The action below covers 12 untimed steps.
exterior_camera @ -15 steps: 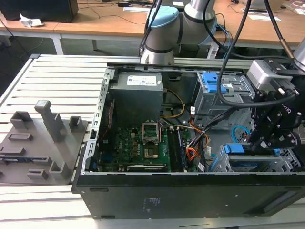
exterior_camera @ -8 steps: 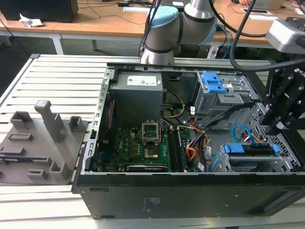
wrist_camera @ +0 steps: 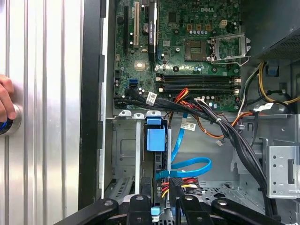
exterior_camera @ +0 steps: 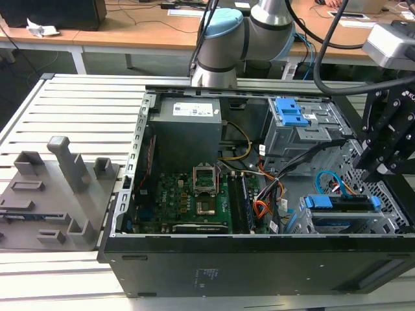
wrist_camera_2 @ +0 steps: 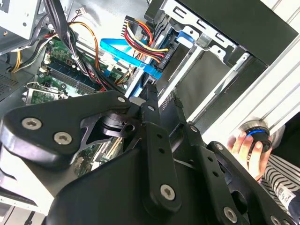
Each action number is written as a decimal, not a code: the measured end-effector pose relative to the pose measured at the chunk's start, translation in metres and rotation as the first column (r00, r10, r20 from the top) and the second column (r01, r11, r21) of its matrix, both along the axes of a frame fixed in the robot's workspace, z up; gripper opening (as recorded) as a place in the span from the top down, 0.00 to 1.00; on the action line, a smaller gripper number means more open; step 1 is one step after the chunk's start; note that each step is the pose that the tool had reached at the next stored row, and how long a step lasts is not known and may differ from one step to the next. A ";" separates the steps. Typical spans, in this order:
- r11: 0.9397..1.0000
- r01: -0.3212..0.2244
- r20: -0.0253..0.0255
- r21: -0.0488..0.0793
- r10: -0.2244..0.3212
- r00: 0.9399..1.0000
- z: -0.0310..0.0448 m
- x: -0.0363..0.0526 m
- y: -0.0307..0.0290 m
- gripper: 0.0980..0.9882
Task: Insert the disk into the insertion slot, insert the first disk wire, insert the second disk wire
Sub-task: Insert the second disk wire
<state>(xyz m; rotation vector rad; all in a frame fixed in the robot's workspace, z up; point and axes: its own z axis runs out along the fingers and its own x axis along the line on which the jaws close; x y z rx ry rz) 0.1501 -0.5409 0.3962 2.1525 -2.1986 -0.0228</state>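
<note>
Aluminium slat table (exterior_camera: 84, 103), open PC case on it. In the exterior view, left to right: grey fixture (exterior_camera: 58, 188) right up against the case, motherboard (exterior_camera: 194, 201) mid-case, then the insertion slot (exterior_camera: 353, 225) at the case's corner on that view's right, and the gripper (wrist_camera_2: 164, 96) just above the slot. The disk (exterior_camera: 342, 203) sits in the slot, blue frame flush with the cage top, so step 1 looks done. In the first wrist view the first disk wire (wrist_camera: 178, 180) and the second disk wire (wrist_camera: 190, 165) both run to the disk's end, plugs right at it; they look seated, but I can't confirm full engagement. The pincer is part open. A person's hand (wrist_camera: 4, 101) rests on a round button at the table edge.
</note>
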 end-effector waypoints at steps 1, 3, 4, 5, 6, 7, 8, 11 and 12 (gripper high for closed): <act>1.000 0.000 0.000 0.000 0.000 1.000 0.0001 0.0000 0.0000 0.78; 1.000 0.000 0.000 0.000 0.000 1.000 0.0002 0.0000 0.0000 0.78; 1.000 0.000 0.000 0.000 0.000 1.000 0.0004 0.0000 0.0000 0.86; 1.000 0.000 0.000 0.000 0.000 1.000 0.0005 0.0000 0.0000 0.99; 1.000 0.000 0.000 0.000 0.000 1.000 0.0006 0.0000 0.0000 0.99; 1.000 0.000 0.000 0.000 0.000 1.000 0.0007 0.0000 0.0000 0.99; 1.000 0.000 0.000 0.000 0.000 1.000 0.0008 0.0000 0.0000 0.99; 1.000 0.000 0.000 0.000 0.000 1.000 0.0009 0.0000 0.0000 0.99; 1.000 0.000 0.000 0.000 0.000 1.000 0.0010 0.0000 0.0000 0.99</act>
